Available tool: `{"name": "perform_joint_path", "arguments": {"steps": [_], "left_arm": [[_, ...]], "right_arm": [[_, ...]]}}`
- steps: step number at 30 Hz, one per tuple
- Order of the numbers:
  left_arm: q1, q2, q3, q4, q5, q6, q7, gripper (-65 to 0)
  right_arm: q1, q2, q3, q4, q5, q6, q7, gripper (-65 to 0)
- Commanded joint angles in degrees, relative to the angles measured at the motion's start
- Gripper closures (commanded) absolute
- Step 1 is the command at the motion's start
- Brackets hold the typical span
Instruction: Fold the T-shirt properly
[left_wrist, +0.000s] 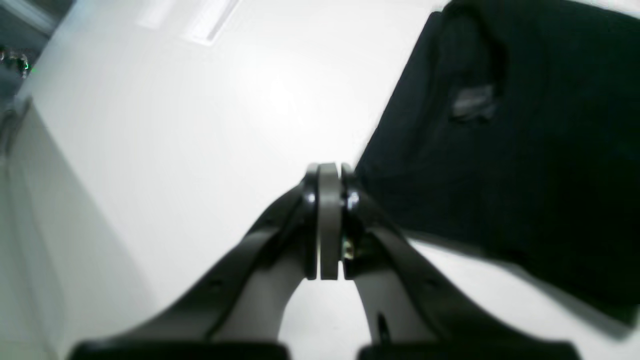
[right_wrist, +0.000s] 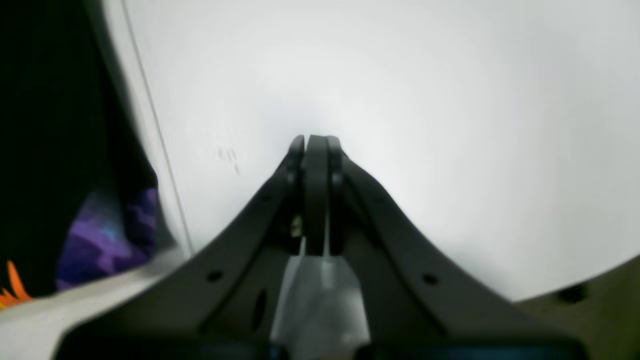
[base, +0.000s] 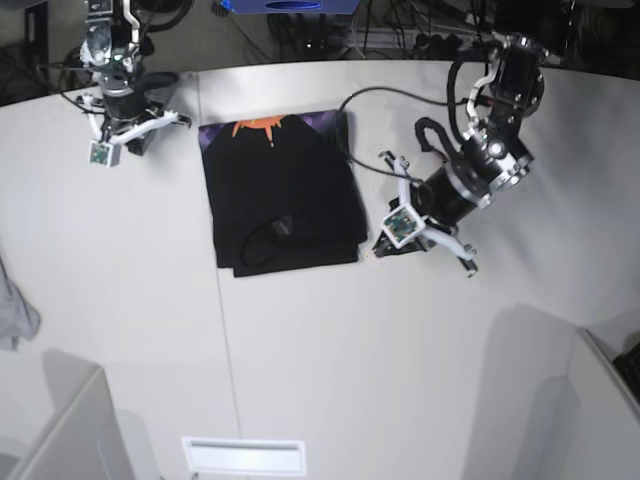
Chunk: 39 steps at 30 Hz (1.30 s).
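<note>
the t-shirt is lying flat on the white table, folded into a compact rectangle slightly behind the table's centre. the black fabric is facing up, and a strip of the orange-and-purple print is showing along the folded edge farthest from the base camera. a small neck label is showing on the upper layer, near the edge closest to the base camera.

the left gripper is hanging high over the table just beside the t-shirt's side edge, at the corner nearest the base camera. its two pads are pressing flat against each other with nothing between them. in the left wrist view the tip is lying right at the fabric's border; it is not touching the cloth.

the right gripper is hanging over bare table near the far corner of the t-shirt, on the opposite side, apart from the cloth. its fingers are also pressing together, gripping nothing. in the right wrist view the print is appearing at the left border, beside a seam line in the table surface.

a grey cloth is resting at the table's edge, well apart from the t-shirt.
</note>
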Motion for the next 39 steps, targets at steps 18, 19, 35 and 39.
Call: {"name": "perform_joint_path", "arguments": {"steps": [18, 19, 35, 39], "left_arm": [[32.7, -0.7, -16.6, -0.2, -1.3, 0.0, -25.2, 0.0], [33.7, -0.6, -17.0, -0.2, -1.3, 0.0, -25.2, 0.0], [50.0, -1.0, -18.3, -6.8, -0.9, 0.0, -25.3, 0.0], [53.1, -1.0, -17.8, -8.8, -0.8, 0.0, -25.3, 0.0]], "right_arm": [[-21.3, 0.0, 0.2, 4.8, -11.6, 5.8, 28.3, 0.0], [-22.5, 0.0, 0.2, 4.8, -11.6, 5.8, 28.9, 0.0], [-40.6, 0.0, 0.2, 2.3, -11.6, 5.8, 30.3, 0.0], [-41.9, 0.0, 0.2, 2.2, -11.6, 5.8, 25.7, 0.0]]}}
